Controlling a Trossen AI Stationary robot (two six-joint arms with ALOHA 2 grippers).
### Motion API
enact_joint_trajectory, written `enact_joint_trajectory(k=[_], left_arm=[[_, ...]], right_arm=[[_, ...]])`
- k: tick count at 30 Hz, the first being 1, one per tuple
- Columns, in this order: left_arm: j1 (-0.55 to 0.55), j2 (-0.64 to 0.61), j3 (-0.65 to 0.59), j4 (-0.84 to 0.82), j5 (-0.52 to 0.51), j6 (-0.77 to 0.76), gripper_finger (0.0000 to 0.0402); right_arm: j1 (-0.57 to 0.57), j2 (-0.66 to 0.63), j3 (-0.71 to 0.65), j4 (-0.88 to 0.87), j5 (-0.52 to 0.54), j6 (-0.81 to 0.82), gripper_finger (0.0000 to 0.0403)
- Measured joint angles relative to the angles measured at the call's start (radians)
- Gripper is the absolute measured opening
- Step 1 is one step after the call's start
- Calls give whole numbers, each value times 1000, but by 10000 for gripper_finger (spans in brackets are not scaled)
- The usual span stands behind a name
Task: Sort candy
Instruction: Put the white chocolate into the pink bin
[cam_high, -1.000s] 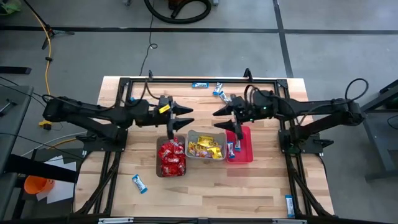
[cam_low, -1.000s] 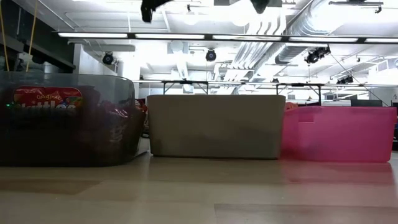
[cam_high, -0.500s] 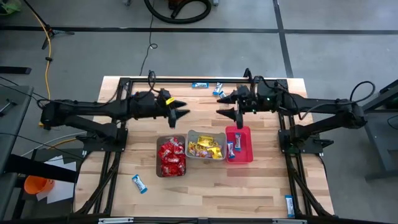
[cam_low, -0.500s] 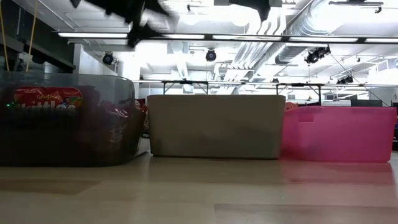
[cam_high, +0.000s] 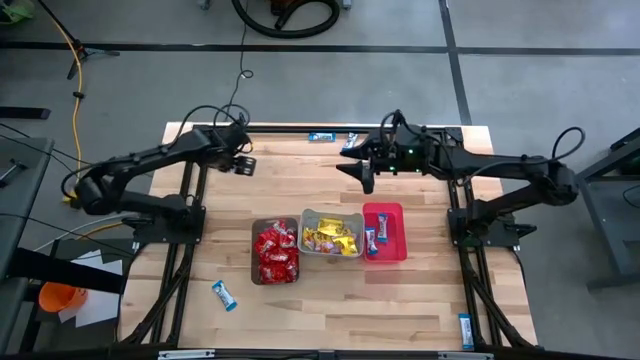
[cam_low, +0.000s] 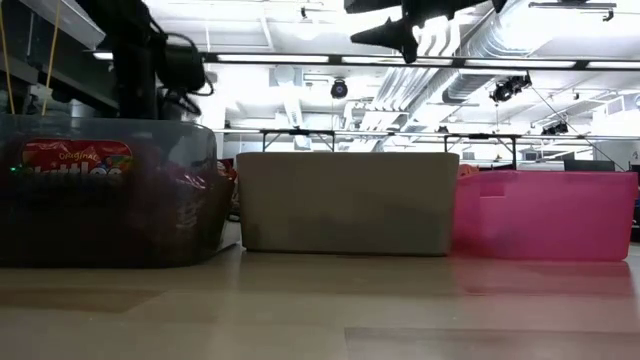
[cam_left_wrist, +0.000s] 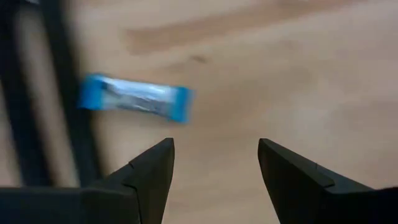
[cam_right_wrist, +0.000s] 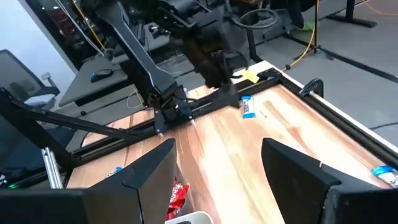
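Red packets fill the brown bin, yellow packets the grey bin, and blue-and-white bars lie in the pink bin. Loose blue bars lie flat on the table: two at the far edge, one near left, one near right. My left gripper is open over the far left of the table, above a blue bar that lies beside the dark frame rail. My right gripper is open, raised over the table beyond the bins.
A black metal frame borders the work area on the left, far and right sides. The three bins stand in a row at mid-table, seen close in the low view. Bare wood lies between the bins and the far rail.
My left gripper has drawn back from above the brown bin toward the table's far left corner and now looks down on a blue bar. My right gripper has moved from over the pink bin toward the far edge. The candy and bins have stayed put.
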Motion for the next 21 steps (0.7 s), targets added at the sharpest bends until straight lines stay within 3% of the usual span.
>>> enact_joint_trajectory(k=[3,11,15,19,21], left_arm=[[16,28,-39,43,-108,-35,220],[5,36,-195,247,-264,-254,197],[5,37,-261,331,-286,-380,132],[5,37,-299,421,-311,-401,32],[7,36,-320,457,-319,-412,10]], right_arm=[[0,22,0,9,0,4,232],[0,34,0,8,-13,24,232],[0,34,0,8,-17,24,232],[0,34,0,0,-21,24,232],[0,34,0,0,-31,27,232]])
